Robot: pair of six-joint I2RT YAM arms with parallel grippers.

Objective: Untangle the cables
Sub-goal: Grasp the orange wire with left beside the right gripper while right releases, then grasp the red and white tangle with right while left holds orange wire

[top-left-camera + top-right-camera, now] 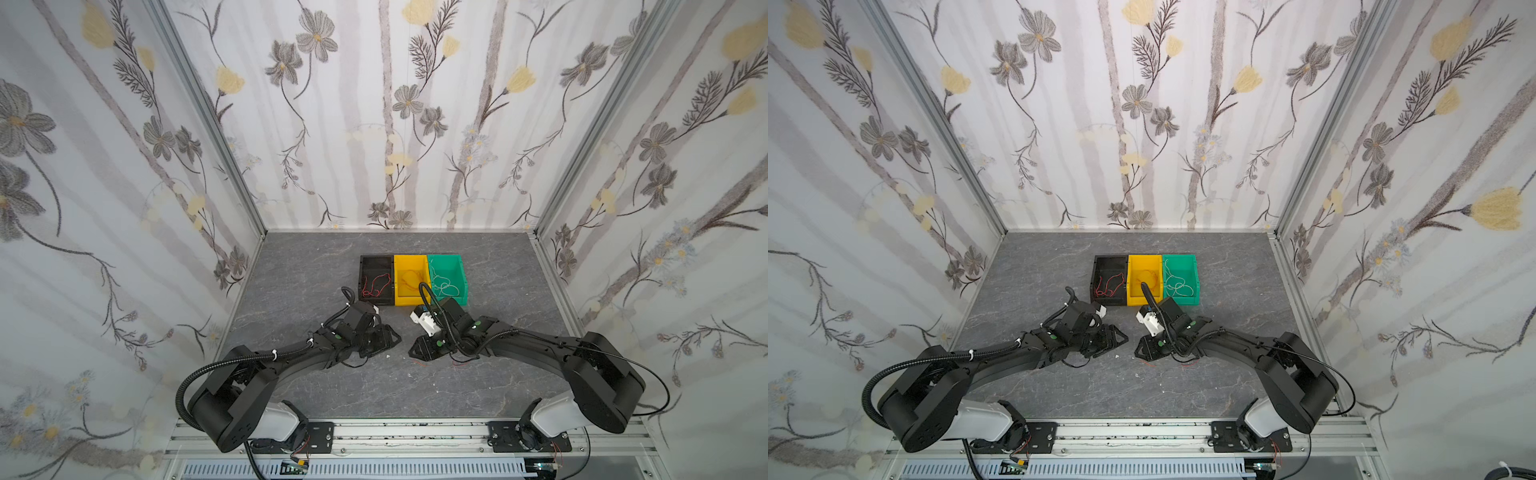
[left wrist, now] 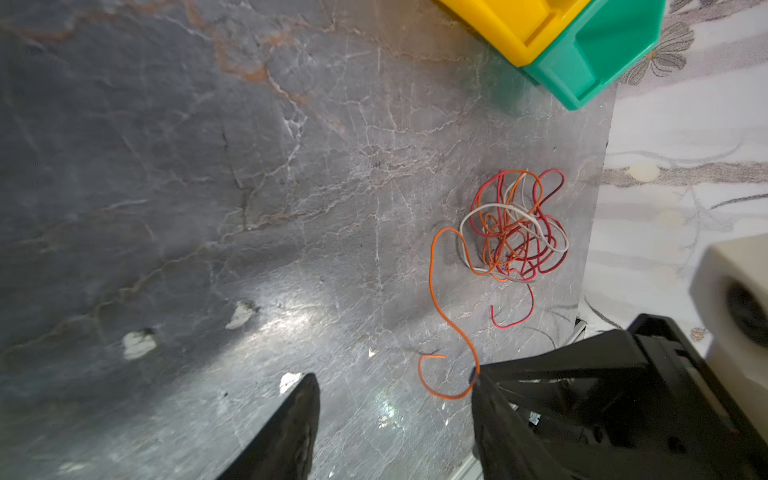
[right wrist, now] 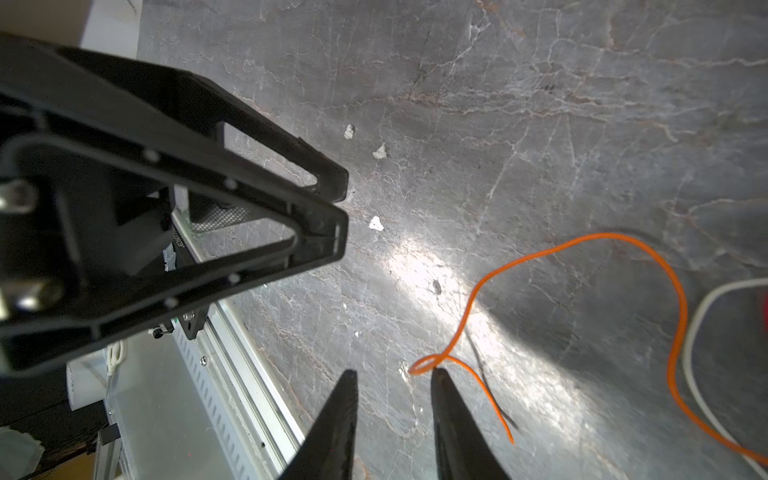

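Cables tangled on the grey marbled table, mostly hidden under the right arm in both top views.
Right gripper narrowly parted, gripping nothing, one fingertip touching the orange strand; left gripper spread wider, empty; floral walls around.

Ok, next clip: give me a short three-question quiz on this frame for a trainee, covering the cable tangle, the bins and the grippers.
1. True or false: the tangle of red, orange and white cables lies on the table, untouched by the left gripper.
2. Which bin holds the white cables? A black, B yellow, C green.
3. Fill in: the right gripper has its jaws apart, and a loose end of the ___ cable lies at its tips.
Key: 1 true. 2 C, the green bin. 3 orange cable.
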